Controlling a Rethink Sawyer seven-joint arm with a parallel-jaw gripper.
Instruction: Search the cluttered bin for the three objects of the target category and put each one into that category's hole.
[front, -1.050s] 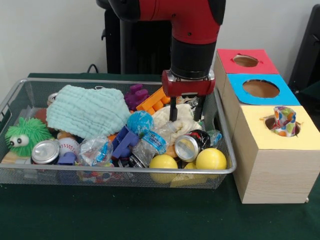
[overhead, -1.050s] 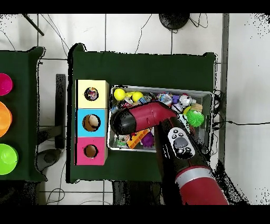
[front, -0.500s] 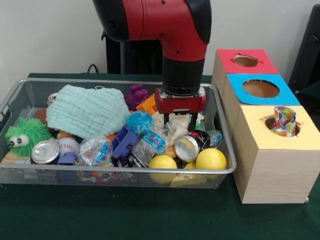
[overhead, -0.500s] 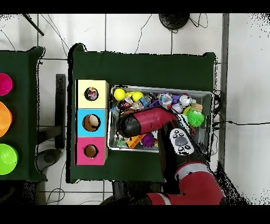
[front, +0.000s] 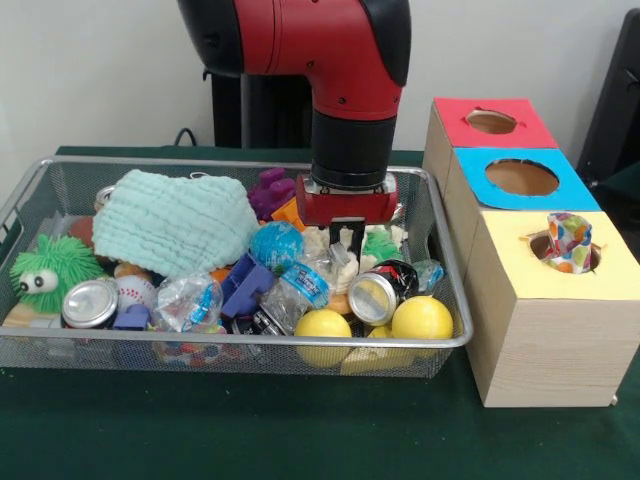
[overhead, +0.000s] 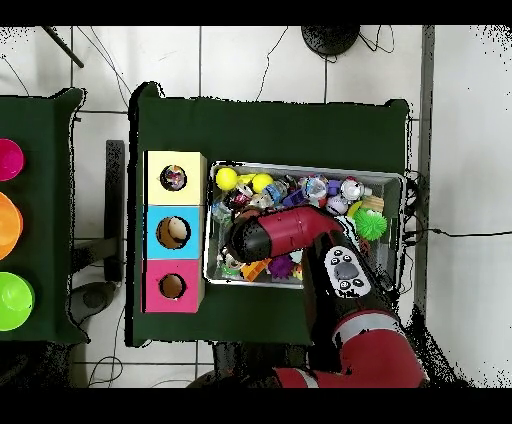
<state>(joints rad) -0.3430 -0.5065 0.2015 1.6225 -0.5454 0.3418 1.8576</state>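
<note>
gripper (front: 347, 243), two yellow balls (front: 422, 318), three boxes (front: 545, 300)

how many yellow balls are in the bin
2, maybe more hidden. Both sit against the wire bin's front wall in the front view: one yellow ball below the crushed can, the other beside it, toward the boxes.

- Wire bin (front: 440, 345): packed throughout; no bare floor shows.
- Mint cloth (front: 175, 220) heaps over the far left.
- Two yellow balls (front: 422, 318) and a can (front: 375, 296) block the near right.
- Yellow box's hole (front: 566, 250): plugged by a patterned cup.
</note>
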